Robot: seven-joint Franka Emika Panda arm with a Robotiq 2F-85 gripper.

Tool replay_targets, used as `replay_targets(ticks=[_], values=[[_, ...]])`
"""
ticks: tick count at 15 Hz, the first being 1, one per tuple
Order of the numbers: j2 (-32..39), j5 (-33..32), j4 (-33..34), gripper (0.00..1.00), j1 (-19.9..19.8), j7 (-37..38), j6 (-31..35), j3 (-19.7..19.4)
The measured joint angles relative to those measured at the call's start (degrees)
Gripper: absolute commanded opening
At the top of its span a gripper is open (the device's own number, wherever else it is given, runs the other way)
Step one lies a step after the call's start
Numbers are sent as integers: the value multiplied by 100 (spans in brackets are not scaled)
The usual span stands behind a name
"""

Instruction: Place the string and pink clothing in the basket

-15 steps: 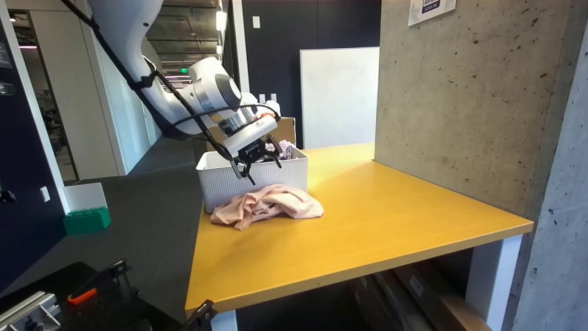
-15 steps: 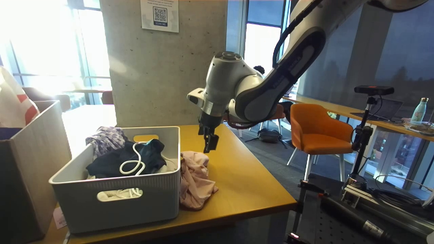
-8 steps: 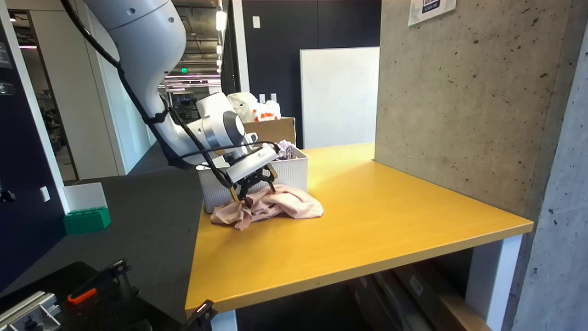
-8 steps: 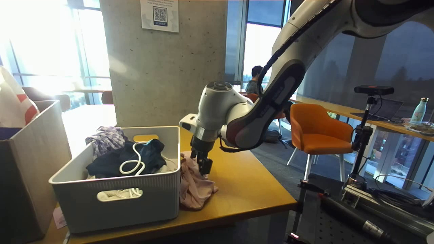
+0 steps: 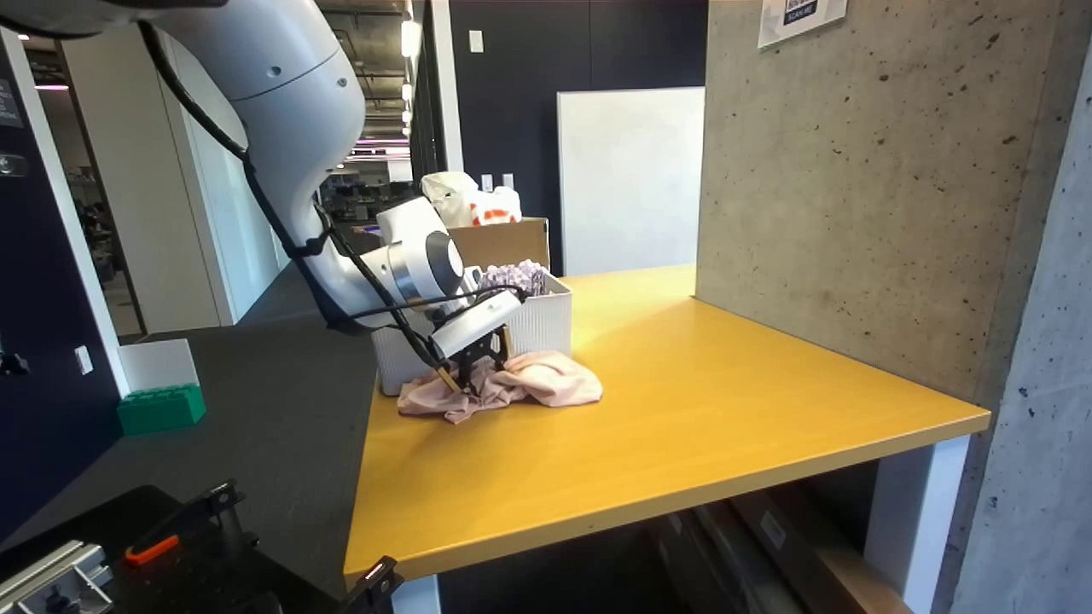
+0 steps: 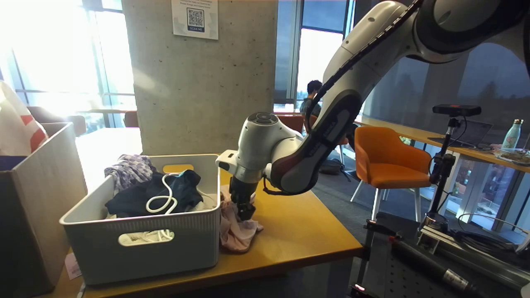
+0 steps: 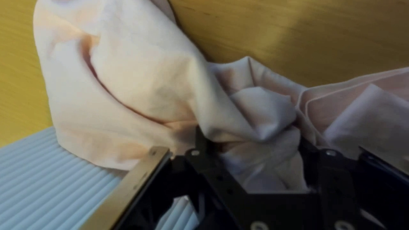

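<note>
Wrist view: creased, bunched pink clothing (image 7: 172, 83)

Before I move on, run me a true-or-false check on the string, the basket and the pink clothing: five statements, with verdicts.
In an exterior view, the white string lies over dark clothing in the basket. True.
A lid covers the basket. False: its top is open.
In the wrist view, pink clothing shows between the fingers. True.
The pink clothing is inside the basket. False: it lies on the yellow table, beside the basket.
The basket stands on that same table. True.
</note>
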Motion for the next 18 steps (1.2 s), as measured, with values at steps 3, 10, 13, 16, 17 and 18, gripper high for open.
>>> replay_targets(ticks=[3, 10, 13, 16, 17, 18], values=[[13, 0, 28, 6, 1, -17, 0, 6], [-353, -275, -145, 5, 847, 871, -676, -921], [-847, -878, -405, 5, 1428, 1963, -1181, -1532], [-1515, -1550, -627, 5, 1780, 3100, -1882, -1716], [-1753, -1801, -642, 5, 1868, 3445, -2152, -1705], [-1968, -2055, -618, 5, 1935, 3731, -2394, -1666]])
